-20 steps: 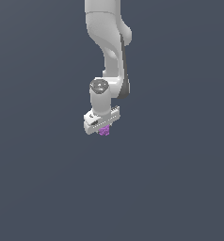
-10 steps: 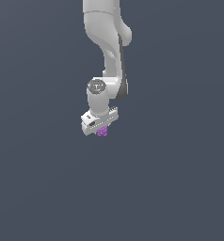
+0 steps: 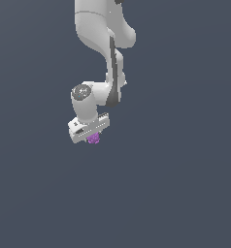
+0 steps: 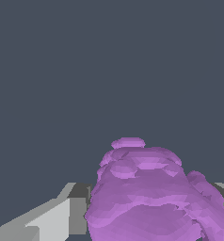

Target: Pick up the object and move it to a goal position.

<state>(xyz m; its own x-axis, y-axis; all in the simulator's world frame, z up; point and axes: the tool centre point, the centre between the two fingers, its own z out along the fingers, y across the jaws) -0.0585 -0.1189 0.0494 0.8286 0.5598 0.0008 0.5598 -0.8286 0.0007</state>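
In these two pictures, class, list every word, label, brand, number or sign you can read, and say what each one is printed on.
There are none to read.
The white arm and its gripper carry no lettering or logo in the exterior view.
The purple object is plain, lumpy and unmarked.
The dark grey background in both views has no signs or numbers.

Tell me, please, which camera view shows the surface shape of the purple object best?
The wrist view: there the purple object fills much of the picture, and its lumpy, knobbly surface is plain. In the exterior view the same object is only a tiny purple speck under the end effector, its shape too small to read.
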